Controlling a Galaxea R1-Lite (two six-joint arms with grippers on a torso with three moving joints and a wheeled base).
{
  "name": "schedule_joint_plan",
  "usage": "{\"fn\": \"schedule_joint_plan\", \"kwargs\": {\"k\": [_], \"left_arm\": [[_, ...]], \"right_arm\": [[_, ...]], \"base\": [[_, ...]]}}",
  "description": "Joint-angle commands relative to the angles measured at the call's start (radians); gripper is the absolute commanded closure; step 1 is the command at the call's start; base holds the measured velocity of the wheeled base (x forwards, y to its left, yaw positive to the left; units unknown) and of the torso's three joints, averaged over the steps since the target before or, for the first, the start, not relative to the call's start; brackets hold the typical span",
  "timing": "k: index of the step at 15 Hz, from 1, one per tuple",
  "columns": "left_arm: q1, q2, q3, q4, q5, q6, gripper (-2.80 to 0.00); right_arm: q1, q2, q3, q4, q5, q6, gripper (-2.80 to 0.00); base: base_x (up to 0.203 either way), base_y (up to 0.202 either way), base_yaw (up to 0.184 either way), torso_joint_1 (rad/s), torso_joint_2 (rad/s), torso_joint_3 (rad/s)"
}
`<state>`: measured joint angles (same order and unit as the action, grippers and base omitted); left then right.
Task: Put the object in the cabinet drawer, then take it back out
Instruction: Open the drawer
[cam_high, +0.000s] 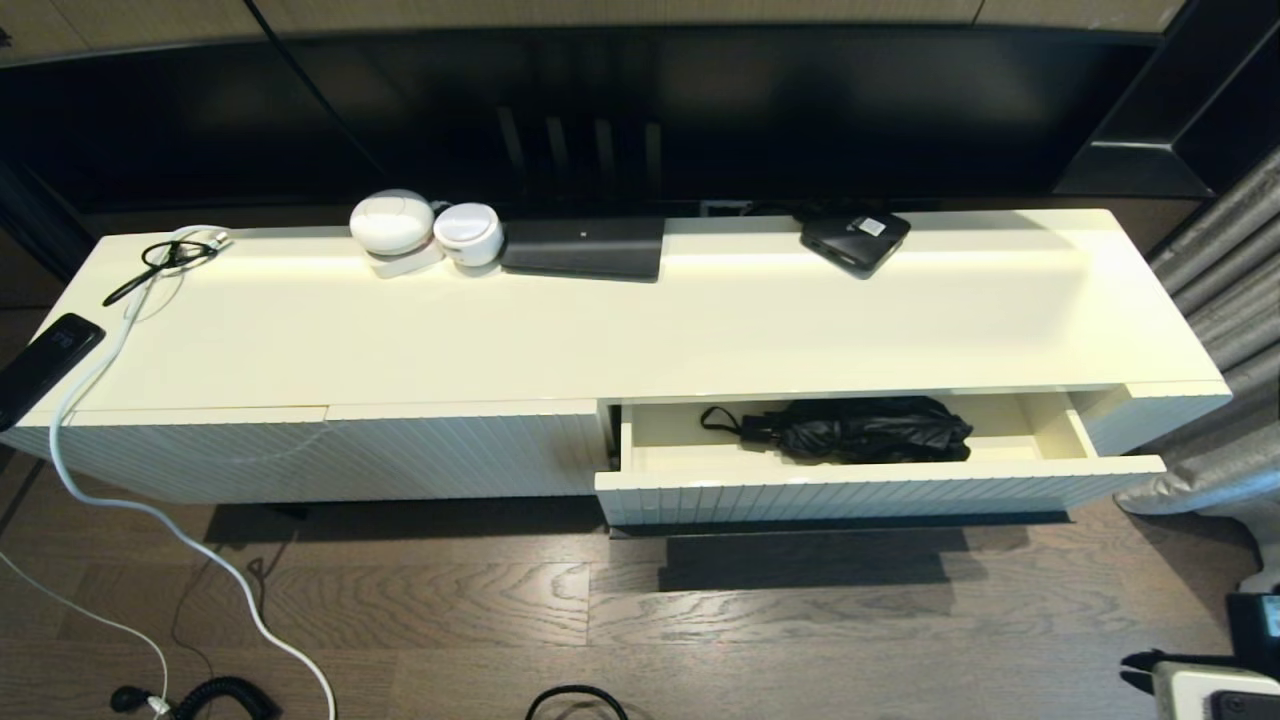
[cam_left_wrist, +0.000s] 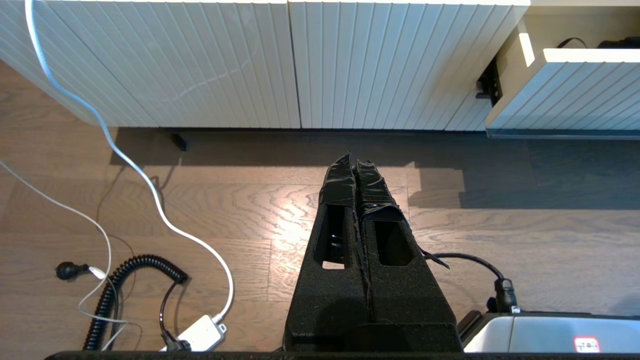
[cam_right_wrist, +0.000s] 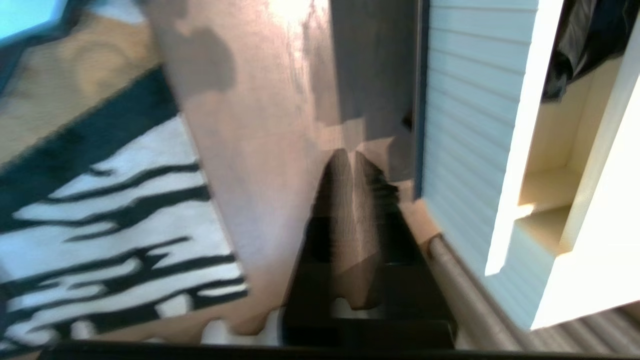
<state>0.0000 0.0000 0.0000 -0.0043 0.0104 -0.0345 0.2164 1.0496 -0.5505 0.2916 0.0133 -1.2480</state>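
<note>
The cabinet drawer (cam_high: 880, 492) stands pulled open on the right half of the cream cabinet, its ribbed front facing me. The black umbrella (cam_high: 870, 430) lies inside on the smooth cream floor, its handle and wrist loop pointing left. Only my right gripper shows in the head view. My left gripper (cam_left_wrist: 352, 160) is shut and empty, low over the wood floor in front of the closed ribbed panels, with the drawer (cam_left_wrist: 565, 95) off to its right. My right gripper (cam_right_wrist: 355, 152) is shut and empty, hanging above the floor beside the drawer's front (cam_right_wrist: 460, 125); umbrella fabric (cam_right_wrist: 575, 45) shows inside.
On the cabinet top sit a flat black box with a white label (cam_high: 855, 240), a dark slab (cam_high: 585, 248), two white round devices (cam_high: 425, 230) and a phone (cam_high: 45, 365). A white cable (cam_high: 150, 500) trails to the floor. A striped rug (cam_right_wrist: 100, 225) lies near the right arm.
</note>
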Motion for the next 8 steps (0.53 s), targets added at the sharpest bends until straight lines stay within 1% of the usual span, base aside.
{"fn": "schedule_joint_plan", "kwargs": {"k": [1, 5, 8], "left_arm": [[0.0, 0.0, 0.002, 0.0, 0.0, -0.001, 0.0], [0.0, -0.002, 0.002, 0.0, 0.0, -0.001, 0.0], [0.0, 0.0, 0.002, 0.0, 0.0, -0.001, 0.0]], "right_arm": [[-0.001, -0.069, -0.043, 0.085, 0.0, -0.003, 0.0], [0.002, 0.107, -0.103, 0.045, 0.002, -0.005, 0.0], [0.003, 0.318, -0.184, -0.072, 0.0, -0.005, 0.0]], "base": [[0.0, 0.0, 0.0, 0.0, 0.0, 0.0], [0.0, 0.0, 0.0, 0.0, 0.0, 0.0], [0.0, 0.0, 0.0, 0.0, 0.0, 0.0]]}}
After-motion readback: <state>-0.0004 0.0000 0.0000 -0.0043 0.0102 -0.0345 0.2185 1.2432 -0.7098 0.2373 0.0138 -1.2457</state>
